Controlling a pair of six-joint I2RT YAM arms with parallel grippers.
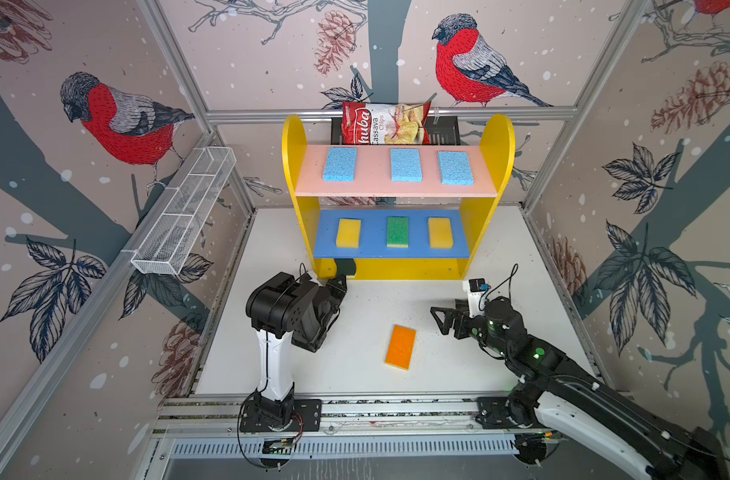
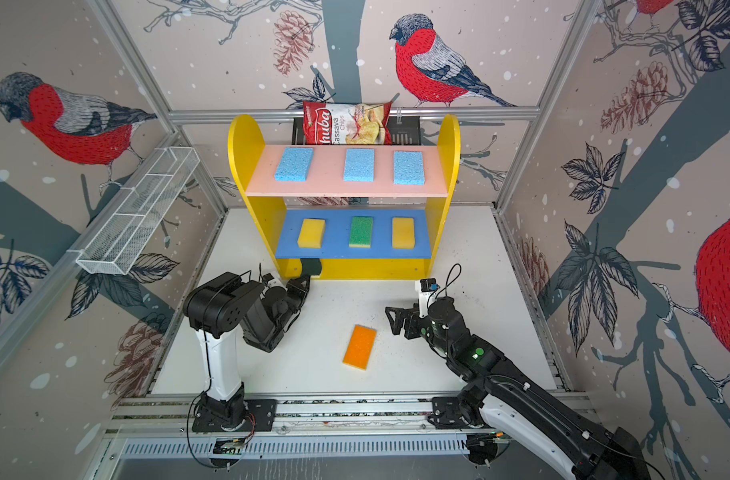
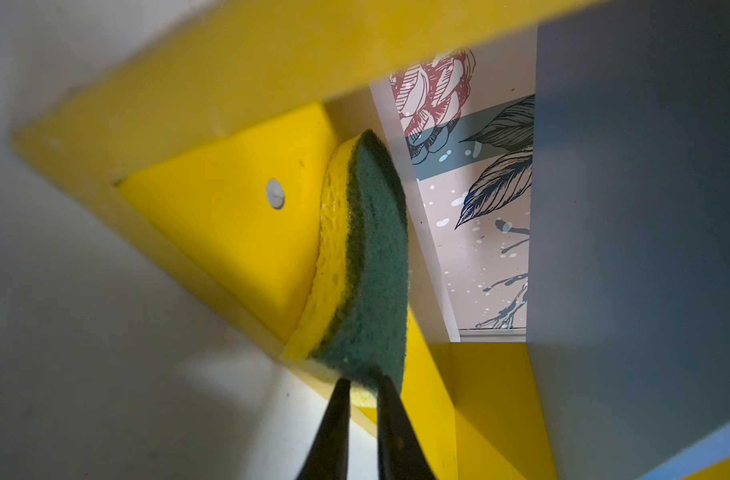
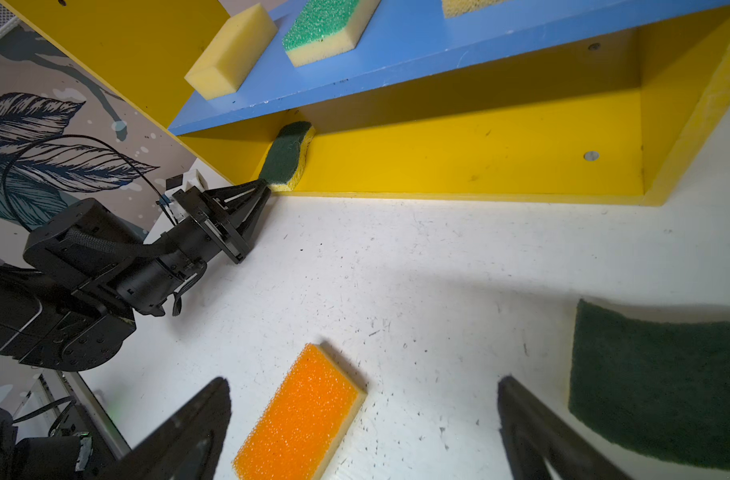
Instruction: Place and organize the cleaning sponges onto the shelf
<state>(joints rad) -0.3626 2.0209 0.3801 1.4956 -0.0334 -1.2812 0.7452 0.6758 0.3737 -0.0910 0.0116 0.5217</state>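
The shelf (image 1: 496, 137) is showing yellow sides, pink and blue boards; the desk sponge (image 1: 400, 347) is showing orange, the sponge at the left gripper's tips dark green over yellow.

1. The white counter (image 1: 396, 303) carries the shelf (image 1: 498, 141), which stands at its far side.
2. On the pink upper board (image 1: 373, 176), three light blue sponges (image 1: 405, 164) lie flat in a row, spaced apart.
3. On the blue middle board (image 1: 373, 235) lie a yellow sponge (image 1: 348, 233) at the left, a green-topped sponge (image 1: 397, 232) in the middle and a second yellow sponge (image 1: 440, 232) at the right.
4. At the left end of the yellow base (image 4: 438, 166), a wavy dark-green sponge (image 4: 286, 156) sits tilted, its near end at the base's front edge.
5. On the bare counter, an orange-topped sponge (image 1: 400, 347) lies flat, well apart from the shelf. A second wavy dark-green sponge (image 4: 662, 382) lies flat near it.
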